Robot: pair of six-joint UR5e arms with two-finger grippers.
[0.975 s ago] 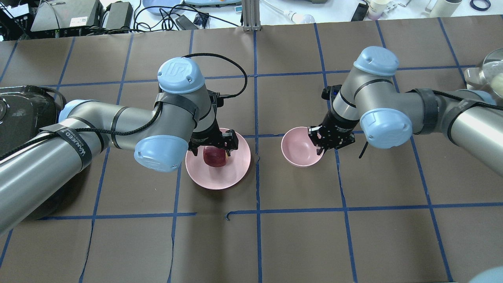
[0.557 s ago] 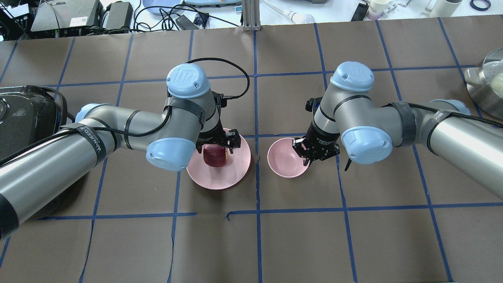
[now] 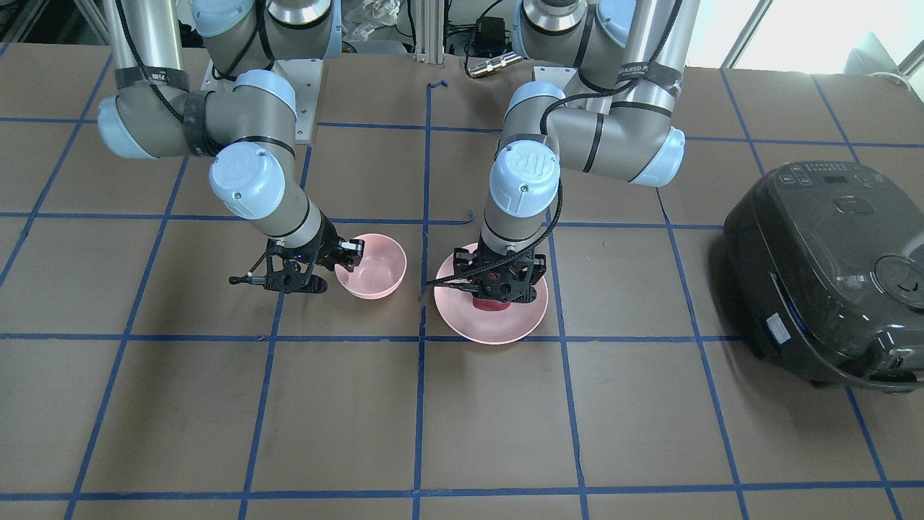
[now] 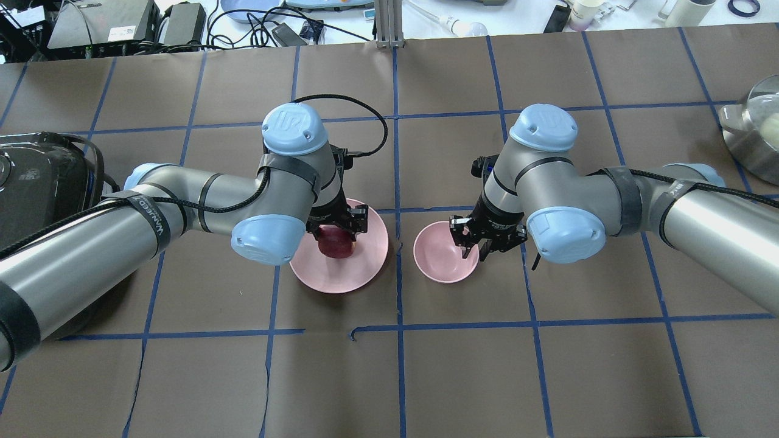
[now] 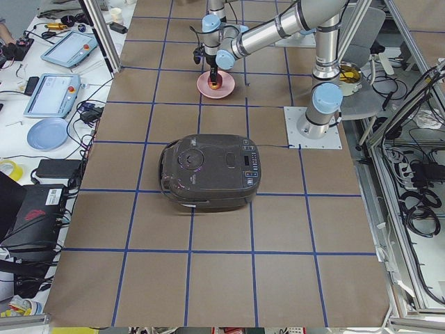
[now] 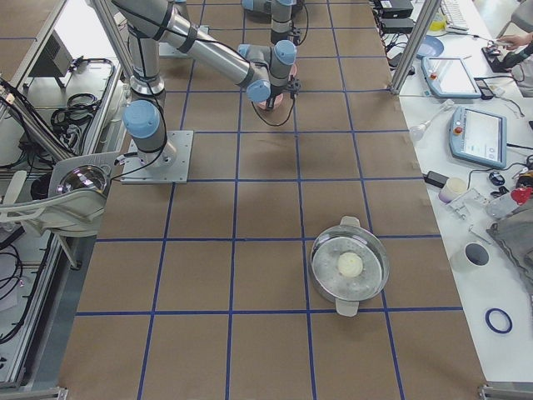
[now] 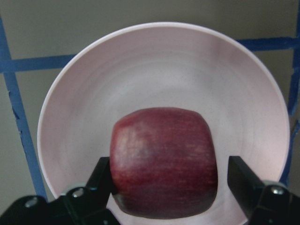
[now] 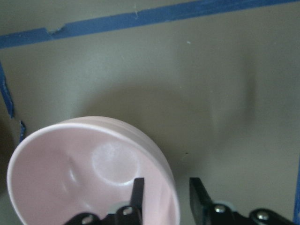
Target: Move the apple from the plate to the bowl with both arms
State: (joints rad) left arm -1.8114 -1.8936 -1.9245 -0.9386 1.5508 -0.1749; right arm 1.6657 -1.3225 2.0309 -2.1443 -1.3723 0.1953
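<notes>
The dark red apple (image 4: 336, 244) lies on the pale pink plate (image 4: 359, 267) just left of the table's middle. My left gripper (image 4: 336, 234) is down over it, open, one finger on each side. In the left wrist view the apple (image 7: 164, 161) touches the left finger (image 7: 101, 180), with a gap to the right finger (image 7: 243, 183). The small pink bowl (image 4: 441, 258) stands right of the plate. My right gripper (image 4: 473, 246) is opening at its right rim. In the right wrist view one finger (image 8: 138, 192) is inside the bowl (image 8: 70, 164) and one outside.
A black rice cooker (image 4: 30, 182) sits at the left edge beside my left arm. A metal pot with a glass lid (image 4: 754, 128) is at the far right. Cables and devices lie beyond the table's far edge. Blue tape lines grid the brown table.
My right gripper has moved left toward the plate, taking the bowl with it. My left arm has shifted a little right and settled lower around the apple, which has stayed on the plate.
</notes>
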